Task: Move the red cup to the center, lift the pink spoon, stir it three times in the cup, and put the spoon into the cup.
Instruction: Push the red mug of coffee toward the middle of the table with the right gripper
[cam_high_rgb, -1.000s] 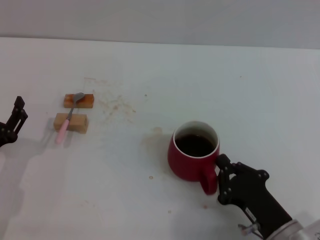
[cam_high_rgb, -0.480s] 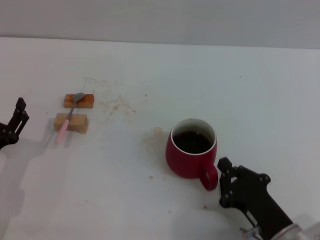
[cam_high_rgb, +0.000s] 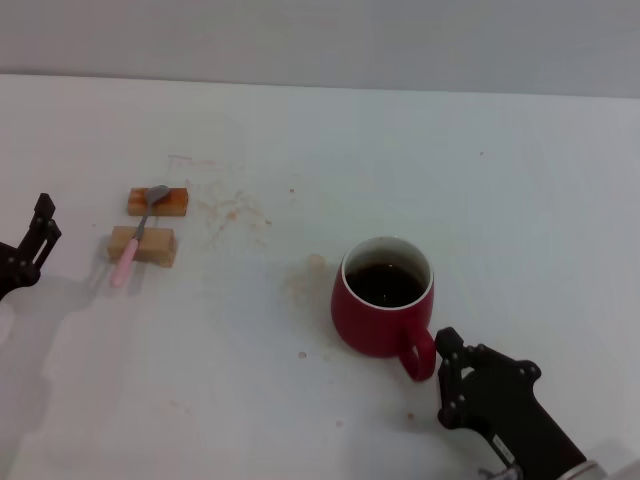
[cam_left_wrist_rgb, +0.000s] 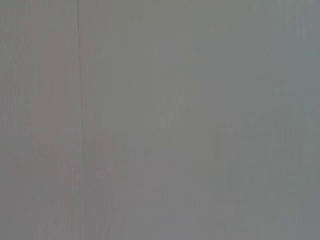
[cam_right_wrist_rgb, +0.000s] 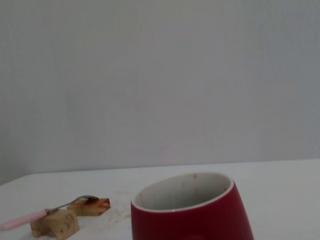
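Note:
The red cup (cam_high_rgb: 380, 318) stands upright near the table's middle with dark liquid inside, its handle (cam_high_rgb: 420, 357) turned toward my right gripper (cam_high_rgb: 446, 378). That gripper is shut just behind the handle, with a small gap between them. In the right wrist view the red cup (cam_right_wrist_rgb: 192, 212) fills the foreground. The pink spoon (cam_high_rgb: 134, 244) lies across two wooden blocks at the left, its grey bowl on the far one. The pink spoon (cam_right_wrist_rgb: 35, 216) also shows far off in the right wrist view. My left gripper (cam_high_rgb: 30, 245) hangs open at the left edge, apart from the spoon.
An orange block (cam_high_rgb: 158, 202) and a tan block (cam_high_rgb: 142, 245) carry the spoon. Brownish stains (cam_high_rgb: 235, 210) mark the white table (cam_high_rgb: 480, 180) between the blocks and the cup. The left wrist view shows only a plain grey surface.
The cup slid a little to the left and away. My right gripper then drew back from the handle toward the near edge. The left gripper barely moved.

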